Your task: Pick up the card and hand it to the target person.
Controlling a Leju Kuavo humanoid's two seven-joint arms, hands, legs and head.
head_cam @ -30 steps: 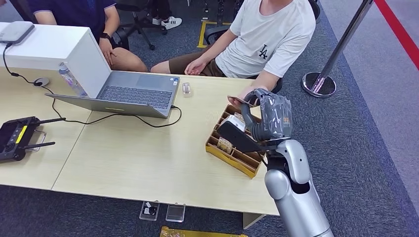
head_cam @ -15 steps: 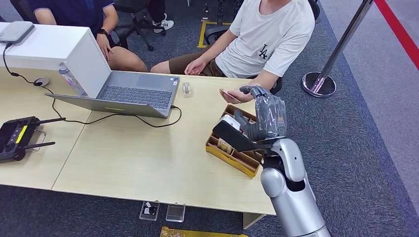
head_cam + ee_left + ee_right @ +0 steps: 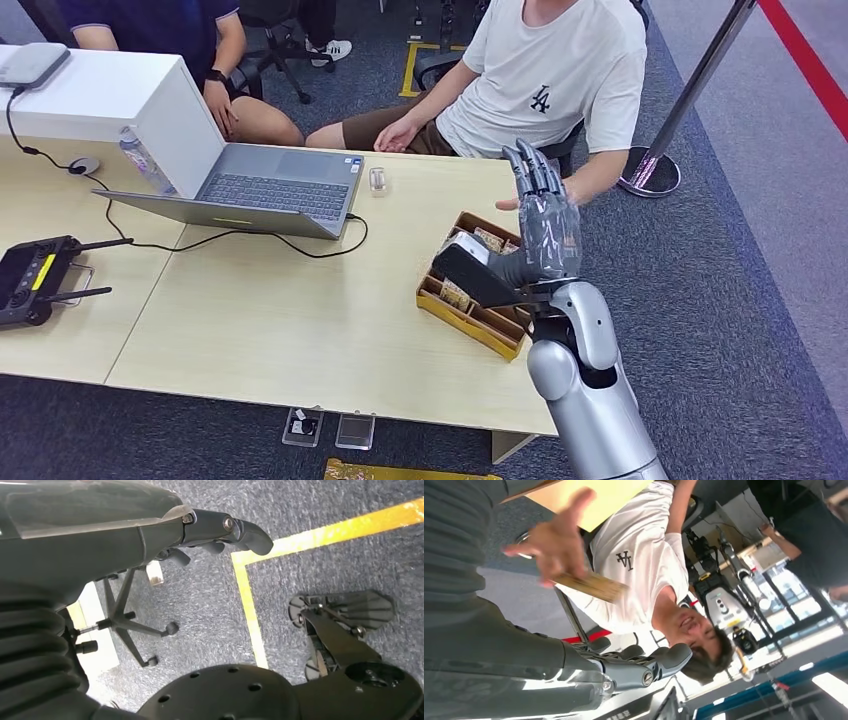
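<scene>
The right robot hand (image 3: 543, 215) was raised above the far right part of the counter (image 3: 300, 320), its fingers (image 3: 528, 165) stretched out straight and apart with nothing held in them. The card (image 3: 591, 586) was gripped in the hand (image 3: 555, 540) of the person in the white T-shirt (image 3: 545, 75) (seated at the counter's far side), just beyond the compartmented box (image 3: 470, 300). The left robot hand (image 3: 220, 530) hung over the carpeted floor (image 3: 300, 505), fingers loosely curled on nothing.
</scene>
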